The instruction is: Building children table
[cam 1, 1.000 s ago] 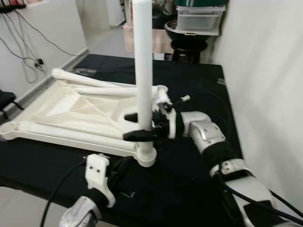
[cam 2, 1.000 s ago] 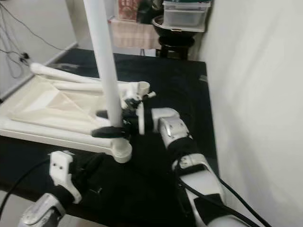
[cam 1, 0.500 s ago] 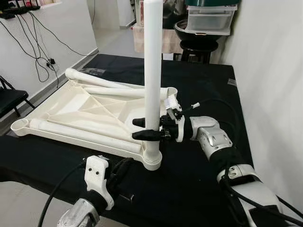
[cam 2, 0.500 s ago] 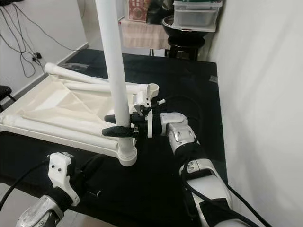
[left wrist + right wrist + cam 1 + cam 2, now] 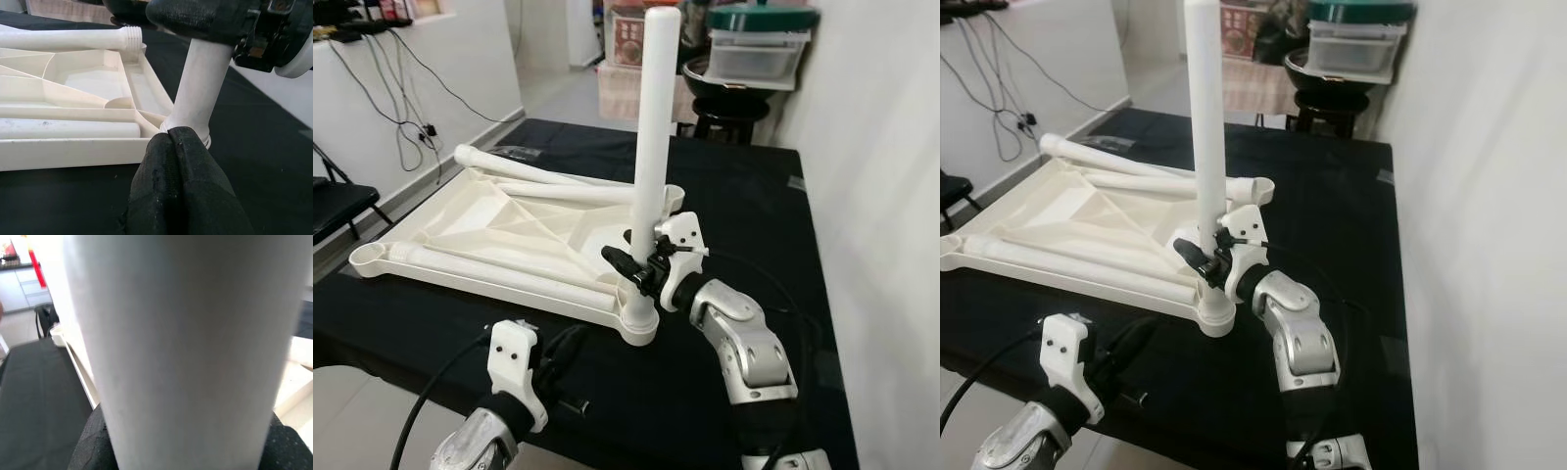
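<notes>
Gripping the upright table leg [image 5: 651, 147], the right gripper [image 5: 636, 264] shows no readable writing.

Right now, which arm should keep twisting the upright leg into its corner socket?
Right. The right gripper already clamps the upright leg just above its socket; the left gripper sits low, shut, off the tabletop.

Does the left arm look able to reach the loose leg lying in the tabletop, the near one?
Probably yes. The left gripper hangs shut just short of the tabletop's near edge, with nothing between it and that leg; the right gripper is off at the upright leg.
</notes>
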